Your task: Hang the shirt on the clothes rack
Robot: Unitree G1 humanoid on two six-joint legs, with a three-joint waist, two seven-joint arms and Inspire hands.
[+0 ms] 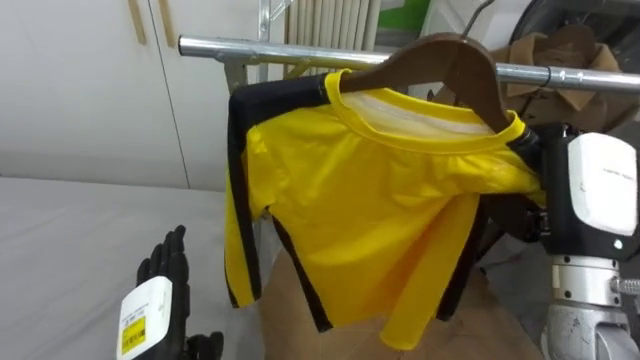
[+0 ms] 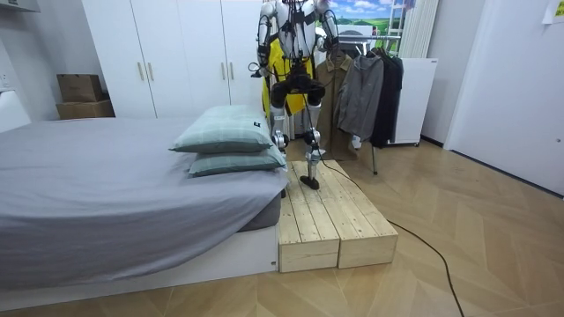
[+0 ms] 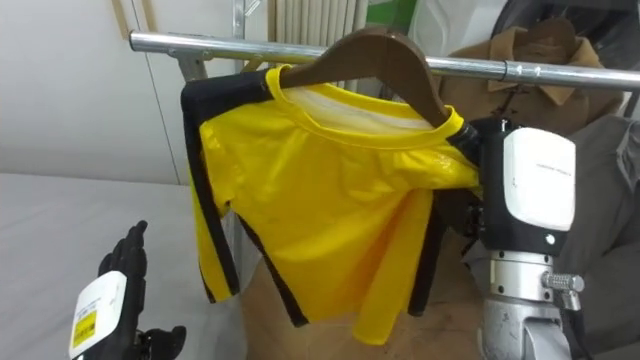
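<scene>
1. Bed [image 1: 80, 230]: my left hand [image 1: 165, 290] hovers above its edge nearest the rail, fingers straight and apart (idle).
2. Rail [image 1: 230, 47]: the yellow shirt [image 1: 370, 200] hangs against it on a wooden hanger [image 1: 450, 60].
3. Right hand [image 1: 532, 150]: at the shirt's right shoulder, presumably steadying it; I cannot tell its grip.

We see a grey bed [image 2: 97, 185] with two green pillows [image 2: 225, 132] stacked at its end. A wooden platform [image 2: 330, 220] touches the bed's side. Behind are a white wardrobe [image 2: 167, 53] and cardboard boxes [image 2: 81, 88]. A grey jacket [image 2: 361, 92] and a black garment [image 2: 389, 88] hang beside a white cabinet [image 2: 416, 88].
</scene>
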